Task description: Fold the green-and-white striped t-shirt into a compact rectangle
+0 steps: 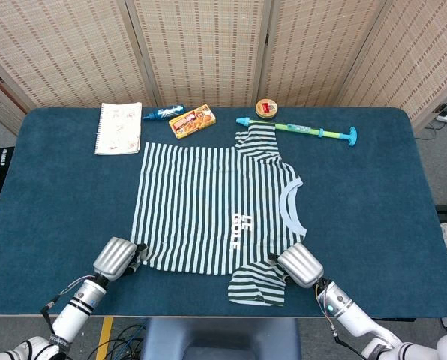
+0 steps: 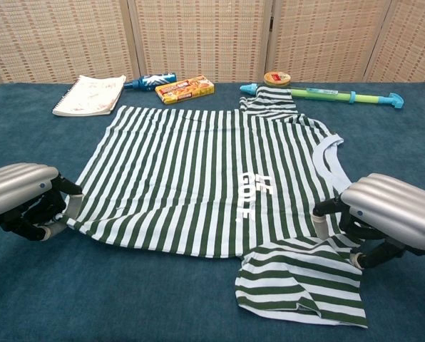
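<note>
The green-and-white striped t-shirt (image 1: 216,210) (image 2: 212,178) lies flat on the blue table, collar to the right, with its near sleeve (image 2: 305,285) folded toward the front edge. My left hand (image 1: 117,259) (image 2: 23,198) sits at the shirt's near-left hem corner and pinches that corner between its curled fingers. My right hand (image 1: 298,265) (image 2: 387,219) rests at the near shoulder, where the sleeve joins the body. Its fingertips (image 2: 319,226) touch the fabric and stand apart on either side of the edge. The cloth under its palm is hidden.
Along the far edge lie a spiral notepad (image 1: 118,128), a blue tube (image 1: 162,113), an orange snack box (image 1: 192,121), a round tin (image 1: 266,109) and a long green-and-blue water squirter (image 1: 306,131). The table's front edge (image 1: 208,313) runs just behind both hands.
</note>
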`<action>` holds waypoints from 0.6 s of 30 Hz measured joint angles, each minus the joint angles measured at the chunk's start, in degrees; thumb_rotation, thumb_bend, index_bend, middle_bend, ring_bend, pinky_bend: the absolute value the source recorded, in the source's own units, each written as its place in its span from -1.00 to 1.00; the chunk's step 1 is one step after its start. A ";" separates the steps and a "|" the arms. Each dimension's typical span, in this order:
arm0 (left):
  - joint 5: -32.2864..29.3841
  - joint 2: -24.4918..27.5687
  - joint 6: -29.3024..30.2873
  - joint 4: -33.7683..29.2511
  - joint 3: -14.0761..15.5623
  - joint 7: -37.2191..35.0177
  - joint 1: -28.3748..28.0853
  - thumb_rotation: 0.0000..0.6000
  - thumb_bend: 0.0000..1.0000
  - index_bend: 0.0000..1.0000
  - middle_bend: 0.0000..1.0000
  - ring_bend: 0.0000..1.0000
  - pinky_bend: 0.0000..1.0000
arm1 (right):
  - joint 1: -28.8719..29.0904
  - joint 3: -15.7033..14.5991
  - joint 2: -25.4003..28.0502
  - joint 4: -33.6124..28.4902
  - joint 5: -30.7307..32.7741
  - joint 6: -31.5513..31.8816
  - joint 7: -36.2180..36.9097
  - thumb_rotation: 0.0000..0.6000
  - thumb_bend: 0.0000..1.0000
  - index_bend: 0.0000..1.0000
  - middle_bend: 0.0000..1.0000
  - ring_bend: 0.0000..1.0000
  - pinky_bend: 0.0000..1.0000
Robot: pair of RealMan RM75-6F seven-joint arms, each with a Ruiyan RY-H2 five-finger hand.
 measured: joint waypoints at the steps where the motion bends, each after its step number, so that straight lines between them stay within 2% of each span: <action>1: 0.04 0.02 0.07 0.02 0.02 -0.31 0.04 1.00 -0.04 0.27 0.84 0.66 0.92 | 0.01 -0.12 -0.09 0.20 -0.05 0.24 0.11 1.00 -0.26 0.08 1.00 1.00 1.00; 6: 0.23 0.26 0.16 -0.04 0.15 -2.20 0.16 1.00 -0.04 0.27 0.84 0.66 0.92 | -0.08 -1.23 0.04 0.75 -0.57 1.45 1.00 1.00 -0.09 0.21 1.00 1.00 1.00; 10: 0.87 0.59 0.67 -0.08 0.29 -4.21 0.27 1.00 -0.04 0.27 0.84 0.66 0.92 | -0.06 -1.66 0.96 -0.29 -0.69 1.86 1.67 1.00 -0.05 0.24 1.00 1.00 1.00; 18: 2.47 3.36 2.27 -1.54 0.73 -9.12 0.70 1.00 -0.04 0.28 0.84 0.66 0.92 | 0.30 -1.99 5.05 -7.42 -0.82 2.88 2.50 1.00 -0.03 0.26 1.00 1.00 1.00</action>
